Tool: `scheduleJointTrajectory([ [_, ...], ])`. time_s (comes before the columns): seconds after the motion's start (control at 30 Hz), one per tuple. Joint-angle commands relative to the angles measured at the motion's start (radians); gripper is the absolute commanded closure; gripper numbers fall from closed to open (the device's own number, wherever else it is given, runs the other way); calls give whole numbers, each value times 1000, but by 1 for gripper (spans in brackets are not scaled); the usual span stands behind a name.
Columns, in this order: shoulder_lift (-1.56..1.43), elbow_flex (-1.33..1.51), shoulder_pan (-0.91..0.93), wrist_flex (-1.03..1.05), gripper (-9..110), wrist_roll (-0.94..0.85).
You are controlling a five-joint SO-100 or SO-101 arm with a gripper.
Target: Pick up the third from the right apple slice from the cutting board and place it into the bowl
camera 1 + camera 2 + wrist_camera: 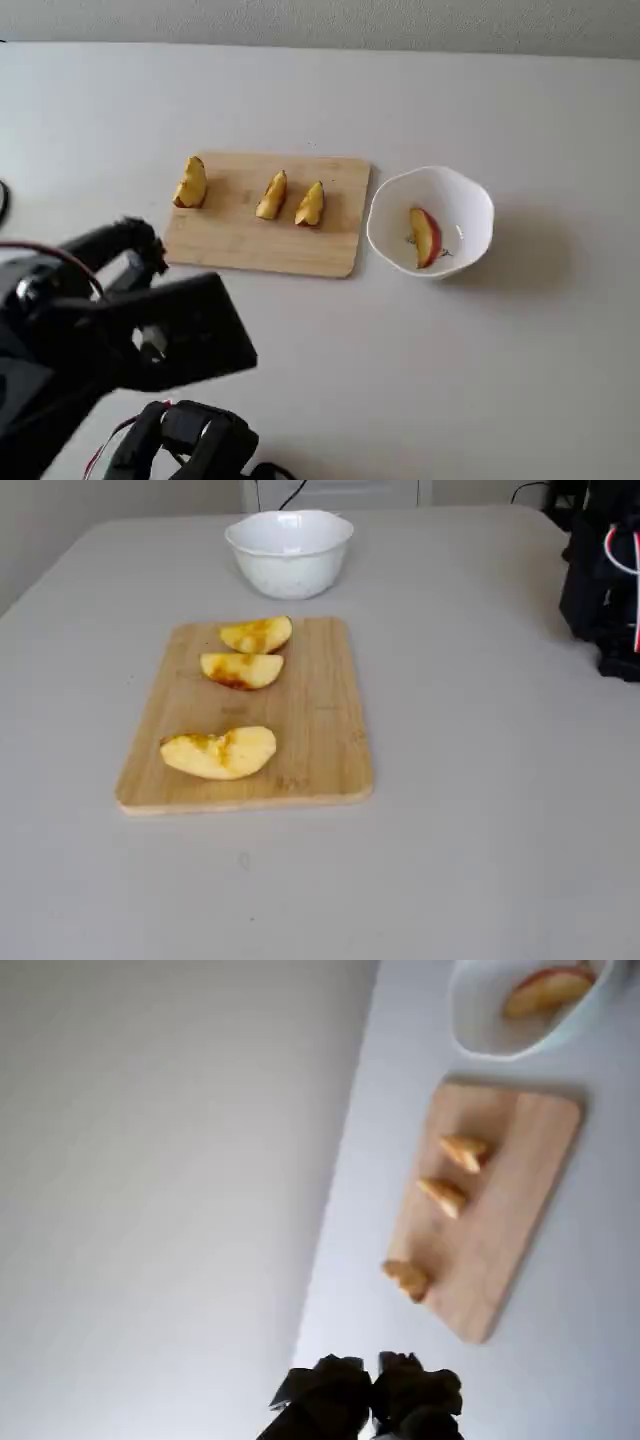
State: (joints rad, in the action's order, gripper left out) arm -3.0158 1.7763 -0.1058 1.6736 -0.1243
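**Resting in the bowl: one red-edged slice**

Lying inside the white bowl (478, 206) is the apple slice (426, 237) — off the cutting board (240, 240), where three yellow wedges (273, 195) remain. The hand (372, 1392) hangs clear, fingers together, holding nothing. No writing is legible anywhere on the table (450, 380).

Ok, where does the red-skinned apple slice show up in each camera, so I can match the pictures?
A fixed view: the red-skinned crescent apple slice lies inside the white scalloped bowl, right of centre.
Wrist view: top right corner, slice in the bowl.
Another fixed view: not visible; the bowl's wall hides its inside.
Shared landmark: the light wooden cutting board beside the bowl.
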Motion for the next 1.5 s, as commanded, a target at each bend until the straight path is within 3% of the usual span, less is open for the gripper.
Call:
scheduleJointTrajectory([
  [0.0, -310, 426, 15, -97, 102, -5],
  [0.33, -308, 861, 100, -290, 101, -103],
  [0.63, -308, 1212, 129, -390, 101, -31],
  [0.77, -308, 1220, 117, -402, 101, 41],
  [1.47, -308, 1220, 114, -402, 101, 41],
])
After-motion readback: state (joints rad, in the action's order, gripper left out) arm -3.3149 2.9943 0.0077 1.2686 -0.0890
